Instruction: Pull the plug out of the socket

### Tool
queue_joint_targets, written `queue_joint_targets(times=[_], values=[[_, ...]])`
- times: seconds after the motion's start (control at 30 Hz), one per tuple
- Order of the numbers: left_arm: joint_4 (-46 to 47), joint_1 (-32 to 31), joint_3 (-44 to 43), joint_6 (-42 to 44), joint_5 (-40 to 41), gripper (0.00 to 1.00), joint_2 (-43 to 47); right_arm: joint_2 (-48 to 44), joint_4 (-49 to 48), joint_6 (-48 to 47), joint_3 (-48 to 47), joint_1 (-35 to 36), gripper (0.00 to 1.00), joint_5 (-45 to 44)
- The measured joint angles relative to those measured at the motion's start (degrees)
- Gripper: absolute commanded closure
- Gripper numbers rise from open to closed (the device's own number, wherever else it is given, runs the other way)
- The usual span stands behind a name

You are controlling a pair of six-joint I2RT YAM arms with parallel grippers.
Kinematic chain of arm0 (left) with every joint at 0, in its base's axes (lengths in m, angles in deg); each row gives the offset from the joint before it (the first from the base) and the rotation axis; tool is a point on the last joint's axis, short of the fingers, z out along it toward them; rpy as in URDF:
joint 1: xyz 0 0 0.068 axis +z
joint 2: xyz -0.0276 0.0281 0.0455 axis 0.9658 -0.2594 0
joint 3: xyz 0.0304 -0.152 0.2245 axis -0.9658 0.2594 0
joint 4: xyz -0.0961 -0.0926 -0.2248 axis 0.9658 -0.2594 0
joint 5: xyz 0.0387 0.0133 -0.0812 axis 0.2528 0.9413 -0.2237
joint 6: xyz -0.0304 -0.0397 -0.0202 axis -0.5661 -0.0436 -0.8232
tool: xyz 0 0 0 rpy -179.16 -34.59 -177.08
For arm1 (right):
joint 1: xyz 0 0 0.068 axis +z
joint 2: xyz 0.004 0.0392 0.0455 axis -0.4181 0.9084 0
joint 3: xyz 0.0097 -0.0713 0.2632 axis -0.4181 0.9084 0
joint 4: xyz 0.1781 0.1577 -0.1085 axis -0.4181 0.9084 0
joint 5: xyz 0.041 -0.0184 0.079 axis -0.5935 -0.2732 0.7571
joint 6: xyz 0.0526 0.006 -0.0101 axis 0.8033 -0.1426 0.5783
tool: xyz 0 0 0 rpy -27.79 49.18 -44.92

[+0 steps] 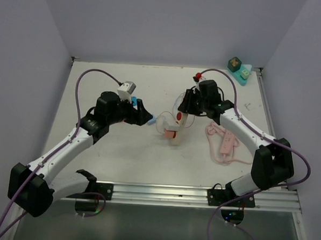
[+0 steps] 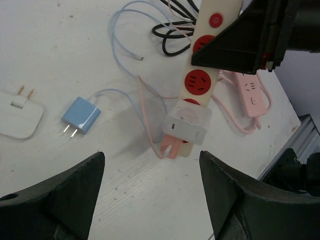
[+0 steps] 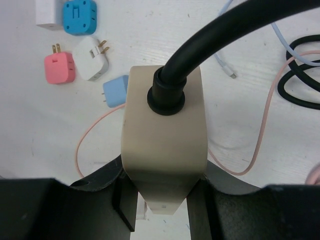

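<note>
A cream power strip (image 2: pixel 202 75) with red sockets is held tilted above the table. A white plug (image 2: pixel 187 126) and a pink plug (image 2: pixel 172 147) with a thin pink cable sit in its lower end. My right gripper (image 3: pixel 161 205) is shut on the strip's cable end (image 3: pixel 165 135), where a thick black cord (image 3: pixel 210 45) enters. In the top view the right gripper (image 1: pixel 186 104) holds the strip (image 1: pixel 177 121) at mid-table. My left gripper (image 2: pixel 151 155) is open and empty, just short of the plugs; in the top view it (image 1: pixel 146 117) is left of the strip.
A light-blue charger (image 2: pixel 80 115) and a white adapter (image 2: pixel 17 112) lie on the table left of the strip. A pink power strip (image 1: pixel 226 145) lies at right. Pink (image 3: pixel 59 68), white (image 3: pixel 92 62) and blue (image 3: pixel 80 16) adapters lie nearby. Teal blocks (image 1: pixel 238 67) sit at the back right.
</note>
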Motion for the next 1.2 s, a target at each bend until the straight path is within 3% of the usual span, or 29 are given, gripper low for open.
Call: queue_joint_targets(times=[0.27,0.5,1.03,1.2], values=[[1.44,-10.86,-4.44,1.05,5.16,0.17,-6.45,-2.6,-5.07,0.37,4.04,0.0,1.0,2.99],[2.56,-17.44,-6.99,7.28,9.31,0.15,-11.69,-5.55,-6.75,0.59,4.31,0.0,1.0,5.35],[3.23,-20.61,-11.63,10.6,10.21,0.14,-19.39,-7.39,-6.51,-0.28,4.31,0.0,1.0,8.33],[3.19,-20.61,-11.63,10.16,9.38,0.2,-20.68,-8.09,-6.54,-0.98,4.31,0.0,1.0,8.28]])
